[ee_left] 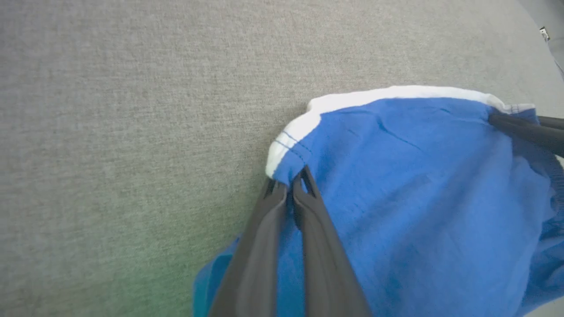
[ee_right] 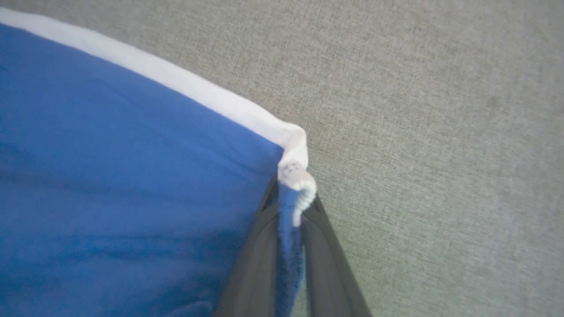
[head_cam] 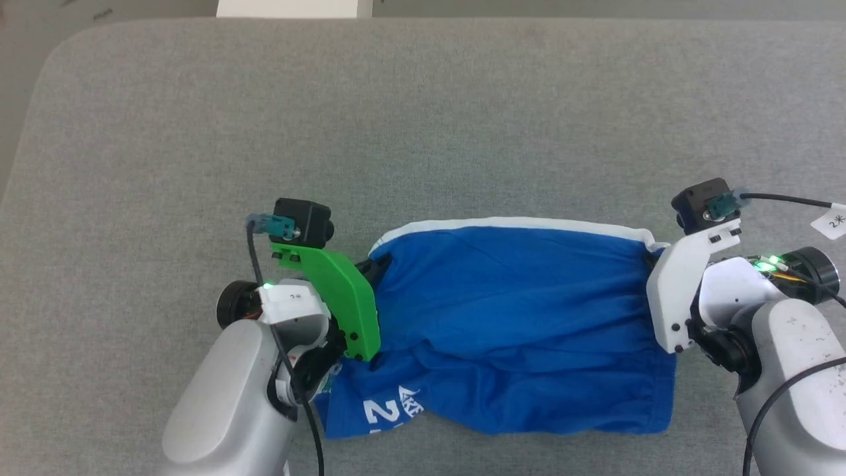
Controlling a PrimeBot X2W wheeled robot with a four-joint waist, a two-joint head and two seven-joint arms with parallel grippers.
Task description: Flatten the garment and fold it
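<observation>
Forearms: left forearm [head_cam: 225,396] and right forearm [head_cam: 793,370] come in at the near edge, one at each end of the shorts [head_cam: 515,311].
Near hem: nearer than the left claw [ee_left: 288,180] the blue cloth lies loose on the grey table [head_cam: 423,99]. White print [head_cam: 390,410] sits just near of that claw, partly tucked under a ridge [head_cam: 462,347], so it cannot be read in full.
Ridge: soft fold line running from the left claw towards the right claw [ee_right: 294,198], with wrinkles on its near side. Not flat here.
Left claw: clenched on the shorts at the leg-hem corner by the white side stripe, cloth pinched between its fingers [ee_left: 260,251]. Green bracket [head_cam: 344,291] sits over it in the head view.
Right claw: clenched on the waistband corner, with blue cloth and the white corner bunched between its two prongs.
Between claws: upper panel spread fairly smooth, with shallow creases. Cannot tell whether it is lifted or resting on the table.
Beyond claws: side stripe runs as a nearly straight white edge from one claw to the other, with bare table past it.
Done (judgement): both corners taken, top edge spread.
Left (judgement): near half needs smoothing. No fold made yet, so the whole folding step remains.
</observation>
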